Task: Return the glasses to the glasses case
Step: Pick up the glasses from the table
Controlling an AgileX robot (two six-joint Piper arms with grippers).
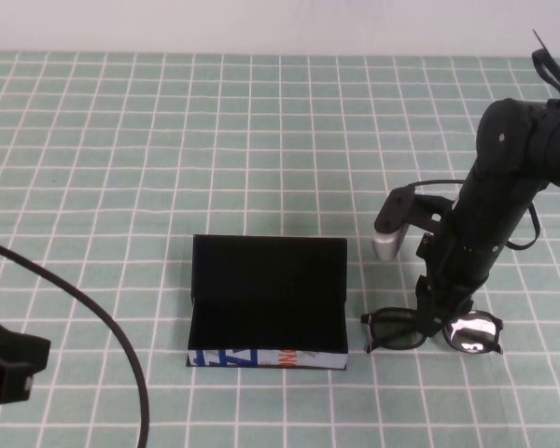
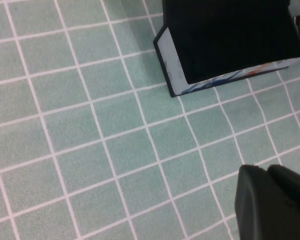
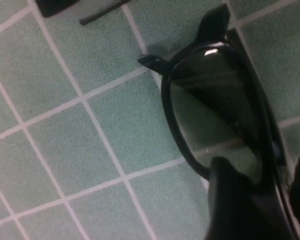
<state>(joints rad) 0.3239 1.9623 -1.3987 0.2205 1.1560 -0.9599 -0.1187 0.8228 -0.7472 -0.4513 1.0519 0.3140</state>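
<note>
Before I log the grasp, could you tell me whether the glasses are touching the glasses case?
Apart: the high view shows green mat between the glasses, under the right gripper, and the glasses case.

We note black glasses [image 1: 429,331] with dark lenses lying on the table, just right of the open black glasses case [image 1: 266,301], whose white printed edge faces near.

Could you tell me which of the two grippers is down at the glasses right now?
The right gripper: it reaches down onto the glasses beside the glasses case. The left gripper sits apart near the table's front left edge.
</note>
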